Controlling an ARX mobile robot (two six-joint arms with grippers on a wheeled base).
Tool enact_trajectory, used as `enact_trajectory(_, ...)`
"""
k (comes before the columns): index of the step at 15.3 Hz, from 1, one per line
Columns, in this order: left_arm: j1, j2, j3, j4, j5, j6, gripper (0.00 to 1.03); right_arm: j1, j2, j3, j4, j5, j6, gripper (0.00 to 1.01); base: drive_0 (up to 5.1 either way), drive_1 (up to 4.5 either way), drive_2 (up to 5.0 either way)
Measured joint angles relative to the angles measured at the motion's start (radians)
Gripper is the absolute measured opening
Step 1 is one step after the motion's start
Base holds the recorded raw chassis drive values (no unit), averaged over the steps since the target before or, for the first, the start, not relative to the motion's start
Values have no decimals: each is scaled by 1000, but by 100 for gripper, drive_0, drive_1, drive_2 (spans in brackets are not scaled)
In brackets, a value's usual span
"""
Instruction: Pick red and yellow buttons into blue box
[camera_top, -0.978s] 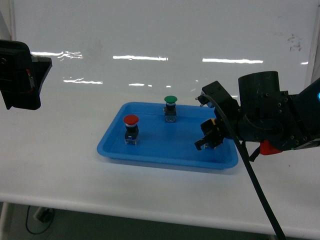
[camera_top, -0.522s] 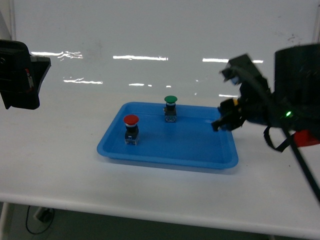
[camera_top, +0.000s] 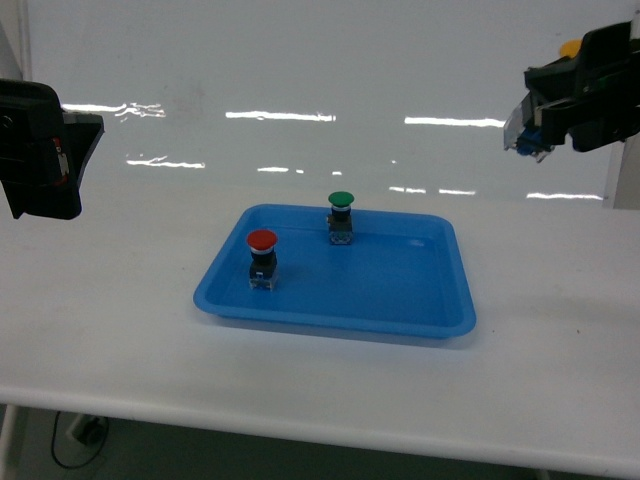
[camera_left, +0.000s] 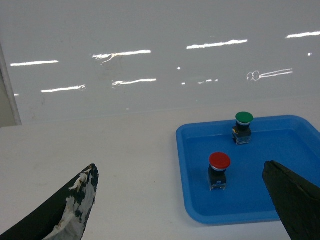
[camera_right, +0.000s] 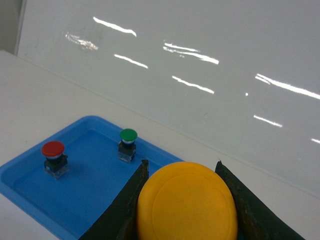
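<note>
The red button (camera_top: 262, 256) stands upright in the left part of the blue box (camera_top: 390, 285), a shallow tray. The wrist views show it too, the red button (camera_left: 219, 170) in the blue box (camera_left: 200, 195) and the red button (camera_right: 54, 157) in the blue box (camera_right: 90, 192). My right gripper (camera_right: 181, 165) is shut on the yellow button (camera_right: 186, 205), whose cap fills the gap between the fingers. In the head view the right gripper (camera_top: 548, 100) hangs high at the upper right, beyond the tray, with a bit of yellow (camera_top: 570, 47) showing. My left gripper (camera_left: 180, 167) is open and empty, raised left of the tray.
A green-capped button (camera_top: 341, 217) stands near the tray's far edge. The tray rests on a white table (camera_top: 120, 330) in front of a glossy white wall. The left gripper body (camera_top: 40, 150) hangs at the head view's left edge.
My right gripper has risen from over the tray's right side and swung up to the upper right, still carrying the yellow button. The left arm and the tray's buttons have not moved.
</note>
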Motion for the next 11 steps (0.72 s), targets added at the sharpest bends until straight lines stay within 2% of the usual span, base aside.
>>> enact_trajectory(3,0,0,0,0,0,0,98,1,-90,-92,-55,17,0,34,0,0,0)
enact_trajectory(7,0,0,0,0,0,0,98,1,-90,-92,-55,25,-2,34,0,0,0)
enact_trajectory(8,0,0,0,0,0,0,98,0,-89,-82,-93,29,2,34,0,0,0)
enact_trajectory(9,0,0,0,0,1,0,98,2,-97,-94,-74,68,10,34,0,0,0)
enact_trajectory(11,0,0,0,-1,-1,0,98,25,-279,-183,-126,80,38,34,0,0,0)
